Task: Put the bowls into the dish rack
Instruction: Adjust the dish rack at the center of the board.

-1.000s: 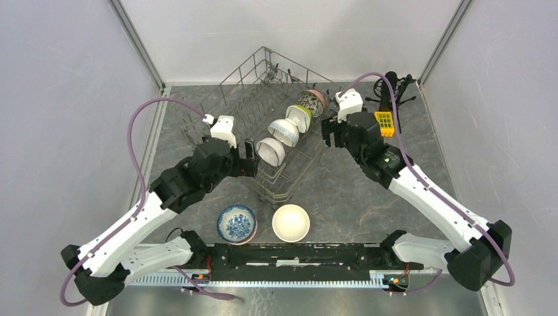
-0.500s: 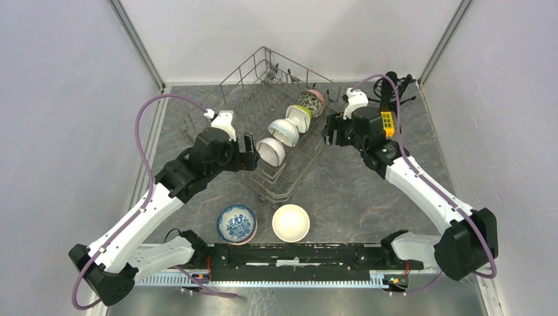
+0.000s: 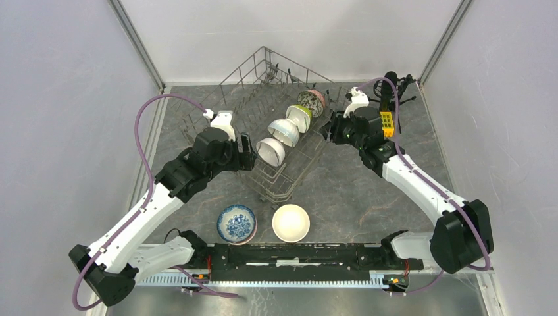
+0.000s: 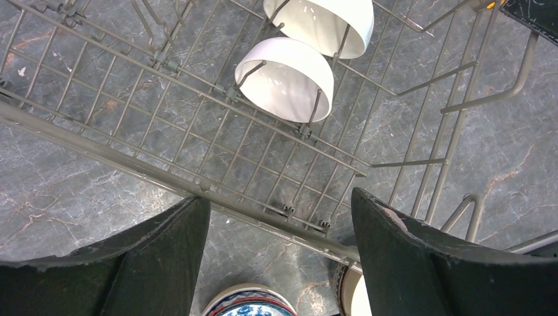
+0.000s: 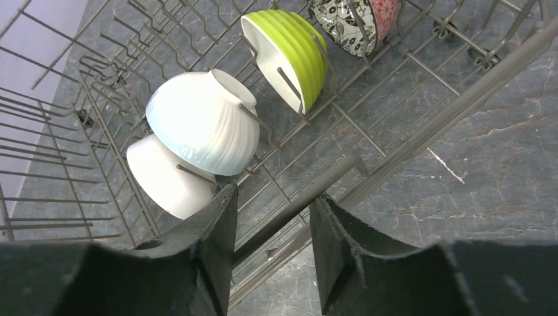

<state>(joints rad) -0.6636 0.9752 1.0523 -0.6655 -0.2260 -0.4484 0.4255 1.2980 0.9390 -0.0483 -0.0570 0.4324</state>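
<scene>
grey marbled table lies under everything, and on it, set cornerwise beyond my two arms, stands the wire dish rack. four bowls stand on edge in one row between its tines: nearest me a plain white bowl, then a ribbed white bowl, a lime green bowl and, farthest, a black-and-white speckled bowl. two more sit upright on the table outside the rack, near my bases: a blue-and-white bowl and, to its right, a cream bowl, the two close but apart. my left gripper hangs over the rack's left rail near its near corner, fingers spread wide with only the wire below them. my right gripper hangs at the rack's right side, fingers drawn to a narrower gap; a rail of the rack runs through that gap, which looks wider than the rail, so i grip nothing there.
</scene>
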